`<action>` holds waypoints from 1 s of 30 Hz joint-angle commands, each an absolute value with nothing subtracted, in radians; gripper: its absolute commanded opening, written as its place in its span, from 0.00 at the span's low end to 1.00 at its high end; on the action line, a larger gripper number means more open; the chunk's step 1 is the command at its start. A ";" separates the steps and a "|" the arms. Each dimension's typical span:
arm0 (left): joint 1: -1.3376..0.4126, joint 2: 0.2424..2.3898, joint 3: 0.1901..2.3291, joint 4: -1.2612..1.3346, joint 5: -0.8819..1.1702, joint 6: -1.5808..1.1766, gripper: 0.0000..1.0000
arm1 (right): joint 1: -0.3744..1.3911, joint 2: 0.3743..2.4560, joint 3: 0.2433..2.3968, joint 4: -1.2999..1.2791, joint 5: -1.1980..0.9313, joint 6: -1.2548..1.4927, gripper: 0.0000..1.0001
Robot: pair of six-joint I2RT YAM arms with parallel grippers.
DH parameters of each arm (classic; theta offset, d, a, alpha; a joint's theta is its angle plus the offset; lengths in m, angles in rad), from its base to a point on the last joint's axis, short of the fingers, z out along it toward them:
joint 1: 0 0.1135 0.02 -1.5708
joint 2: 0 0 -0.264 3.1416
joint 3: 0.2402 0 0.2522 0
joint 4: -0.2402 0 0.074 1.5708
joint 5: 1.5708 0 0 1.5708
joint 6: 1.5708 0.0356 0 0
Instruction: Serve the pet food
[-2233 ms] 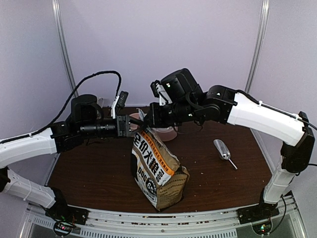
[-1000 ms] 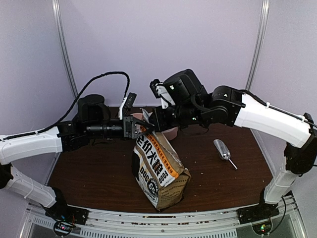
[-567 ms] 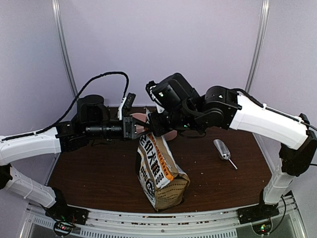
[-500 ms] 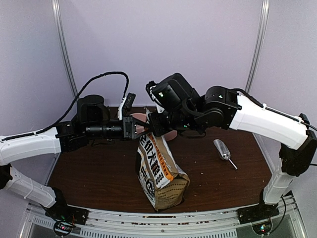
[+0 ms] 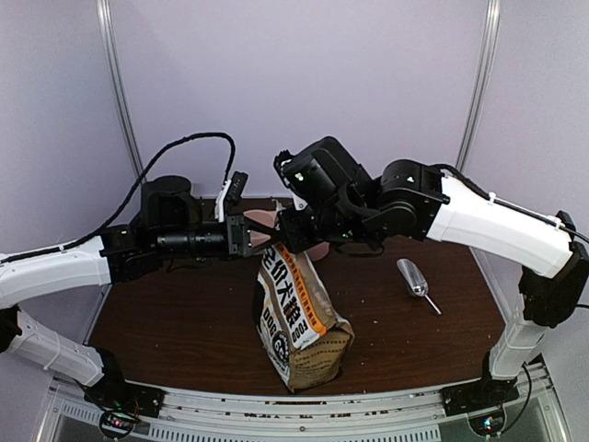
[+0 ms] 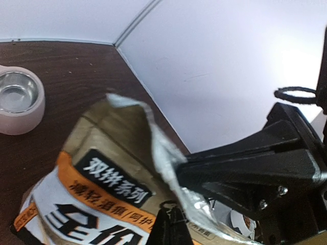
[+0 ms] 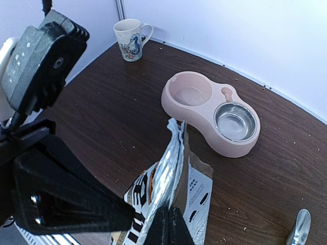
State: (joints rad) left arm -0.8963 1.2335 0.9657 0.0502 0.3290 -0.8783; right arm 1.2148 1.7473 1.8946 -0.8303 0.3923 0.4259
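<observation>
Both of my end effectors are clamped on the torn top of the paper pet-food bag. The left end effector pinches the lip on one side and the right end effector pinches the opposite side, with the silver liner stretched between them. I see no pet food anywhere, so I judge it is down inside the bag. The crumbs on the desk around the bag are too small to identify.

The bag leans rather than standing square, and only its mouth is held. If I pull the two sides apart unevenly it could tip and spill kibble onto the desk beside it. My fingertips hold only a thin strip of paper and foil, so a hard tug could tear the liner, or one side could slip free. My wrists are nearly touching above the bag, so any twist risks knocking them together.

The pink double bowl sits behind the bag, apart from it. From above, my right arm covers most of the bowl. A mug stands farther behind the bag. The metal scoop lies to the right of the bag, well apart. Both wrist views show my fingertips just above the frame's lower edge. I cannot see the inside of the bag, so I cannot tell how full it is.
</observation>
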 commanded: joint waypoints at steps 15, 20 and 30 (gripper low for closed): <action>-0.867 1.226 1.008 0.108 0.359 -0.828 0.34 | 1.206 1.671 1.887 -0.820 0.313 0.460 0.00; -0.875 1.240 1.019 0.098 0.387 -0.809 0.45 | 1.203 1.658 1.887 -0.787 0.257 0.467 0.00; -0.892 1.284 1.043 0.073 0.400 -0.809 0.44 | 1.203 1.659 1.893 -0.783 0.243 0.470 0.00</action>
